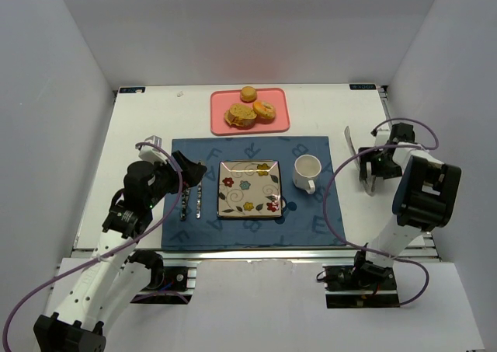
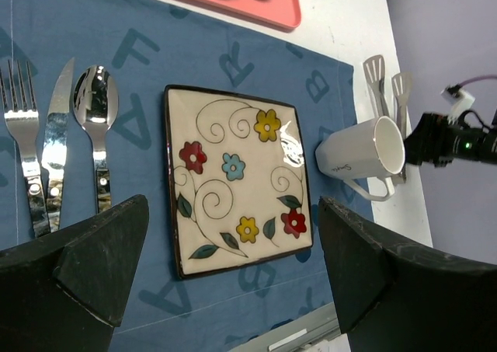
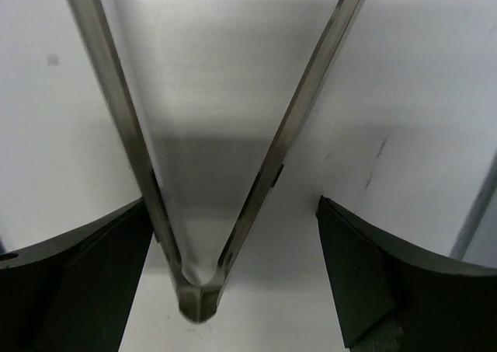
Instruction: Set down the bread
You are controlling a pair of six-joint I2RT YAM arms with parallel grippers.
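The bread sits on a pink tray [image 1: 276, 123] at the back centre: a round bun [image 1: 248, 94], a ring-shaped bagel [image 1: 265, 109] and a toast-like slice [image 1: 239, 117]. A square floral plate [image 1: 248, 187] lies on the blue placemat [image 1: 311, 212]. My left gripper [image 1: 186, 167] hovers open over the cutlery, and its wrist view looks down on the plate [image 2: 233, 173] between the fingers. My right gripper [image 1: 372, 169] is open on the right, straddling the hinge end of metal tongs [image 3: 194, 290] that lie on the table; the fingers stand apart from the tongs' arms.
A white mug [image 1: 307, 172] stands right of the plate. A fork [image 2: 23, 134], knife [image 2: 56, 134] and spoon [image 2: 95, 111] lie left of it. The tongs' [image 1: 351, 144] spatula tips point toward the back. White walls enclose the table on three sides.
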